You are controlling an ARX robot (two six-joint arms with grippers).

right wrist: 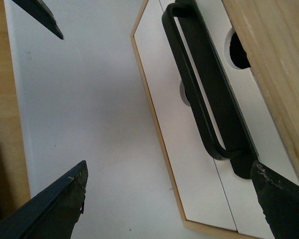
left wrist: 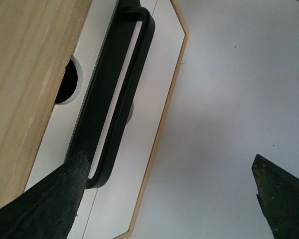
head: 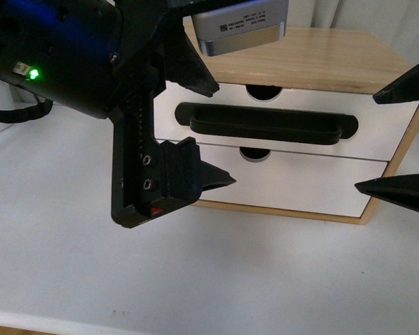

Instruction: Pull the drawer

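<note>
Your left tool (head: 222,136) and right tool (head: 366,142) hang wide open and empty at either end of the black handle (head: 265,123) on the top drawer (head: 377,124), far side of the table (head: 56,265), apparently lining up a grip.

White table (head: 279,279), evenly lit, wood strip along its near edge, carries a light wood cabinet (head: 335,59), pale wall (head: 398,17) behind, black cable (head: 14,112) far left.

White drawer (head: 300,96), black handle (head: 265,123), light wood cabinet (head: 321,59), white table (head: 230,279).
</note>
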